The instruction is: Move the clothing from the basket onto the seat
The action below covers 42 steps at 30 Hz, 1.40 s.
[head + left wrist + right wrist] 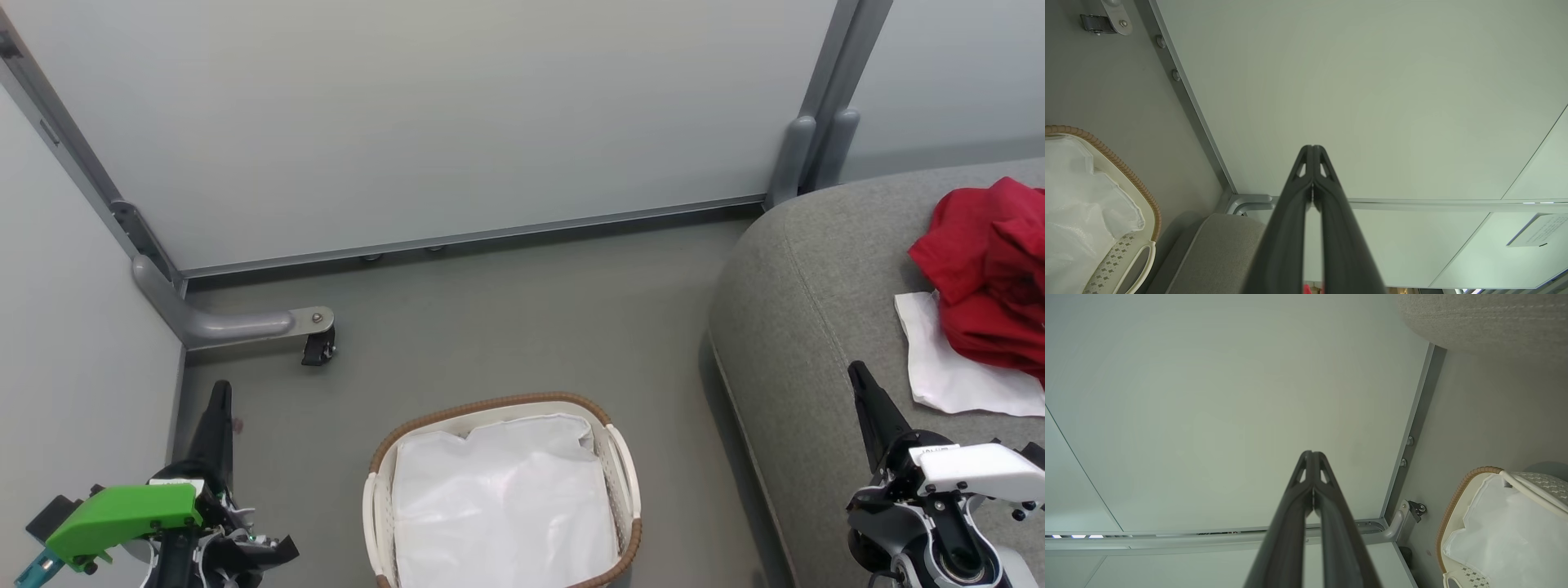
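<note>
The red clothing (988, 269) lies bunched on the grey seat (808, 327) at the right, partly over a white cloth (947, 367). On the floor at bottom centre stands the cream basket (624, 457) with a brown woven rim, holding a white liner (502, 506). The same basket (1152, 212) shows at the left wrist view's left edge, and the basket (1449, 506) shows again at the right wrist view's lower right. My left gripper (220, 390) is shut at lower left, left of the basket; its tips (1312, 148) meet. My right gripper (857, 369) is shut over the seat's front, tips (1312, 453) together, holding nothing.
Pale partition panels (424, 122) with grey metal frames close off the back and left. A panel foot with a black caster (318, 347) stands on the grey floor (522, 318) behind the basket. The seat's rounded corner (1220, 245) lies close to the basket.
</note>
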Available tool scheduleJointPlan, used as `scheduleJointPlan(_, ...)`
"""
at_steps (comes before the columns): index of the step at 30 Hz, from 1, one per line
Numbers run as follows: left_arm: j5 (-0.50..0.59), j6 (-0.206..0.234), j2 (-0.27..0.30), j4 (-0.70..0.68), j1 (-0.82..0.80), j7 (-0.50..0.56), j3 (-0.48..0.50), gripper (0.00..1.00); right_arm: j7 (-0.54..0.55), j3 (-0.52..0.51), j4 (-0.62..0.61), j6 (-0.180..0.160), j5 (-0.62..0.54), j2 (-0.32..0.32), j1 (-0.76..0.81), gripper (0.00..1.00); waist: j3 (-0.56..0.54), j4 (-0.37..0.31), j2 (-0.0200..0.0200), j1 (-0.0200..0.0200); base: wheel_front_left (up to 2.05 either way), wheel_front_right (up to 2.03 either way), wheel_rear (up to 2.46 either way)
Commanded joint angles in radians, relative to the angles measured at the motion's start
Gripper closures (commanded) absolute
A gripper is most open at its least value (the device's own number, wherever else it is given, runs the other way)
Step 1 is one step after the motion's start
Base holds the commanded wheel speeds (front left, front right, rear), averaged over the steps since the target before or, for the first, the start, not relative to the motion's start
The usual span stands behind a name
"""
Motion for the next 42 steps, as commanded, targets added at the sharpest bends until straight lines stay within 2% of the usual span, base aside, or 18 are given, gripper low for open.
scheduleJointPlan(1, -0.003, -0.004, 0.007, -0.002, -0.011, 0.004, 0.002, 1.0, 0.002, -0.002, -0.003, 0.0, 0.003, -0.006, 0.011, 1.0, 0.0, 0.0, 0.0, 0.0, 0.0, 0.0, 0.0)
scheduleJointPlan(42, -0.003, -0.004, 0.007, -0.002, -0.011, 0.003, 0.002, 1.0, 0.001, -0.002, -0.003, 0.0, 0.003, -0.006, 0.011, 1.0, 0.0, 0.0, 0.0, 0.0, 0.0, 0.0, 0.0)
